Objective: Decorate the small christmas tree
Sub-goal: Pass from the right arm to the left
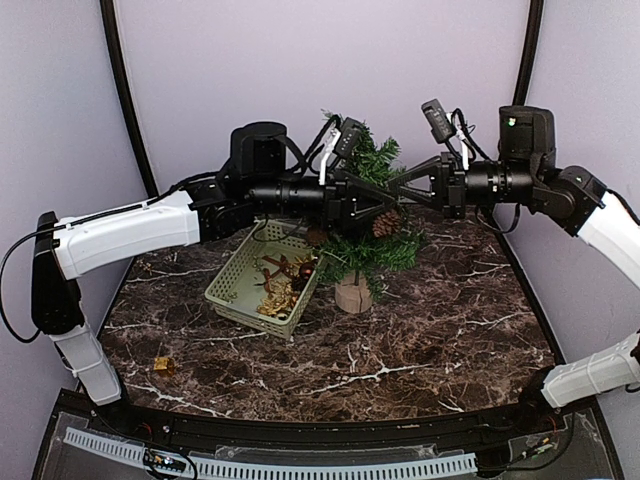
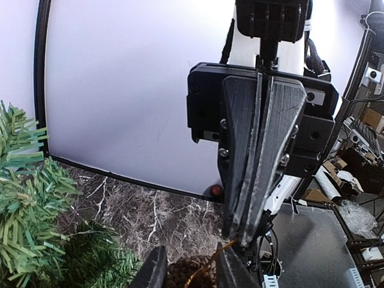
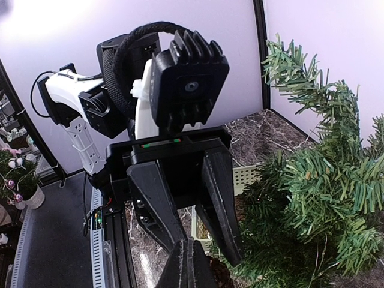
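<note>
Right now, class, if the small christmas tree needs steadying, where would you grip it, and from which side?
Probably by the round wooden base of the small christmas tree, coming in low from the right. It is the only bare, firm part. The bushy branches above would just give, and the basket sits close on its left.

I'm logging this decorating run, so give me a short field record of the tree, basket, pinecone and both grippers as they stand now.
tree: upright on its wooden base, right of the basket
basket: on the table, holding ornaments
pinecone: raised in front of the tree, between both grippers
gold string: runs from the pinecone into the right gripper
right gripper: shut on the gold string
left gripper: fingers either side of the pinecone; grip unclear
stray item: small gold piece on the table, front left
</note>
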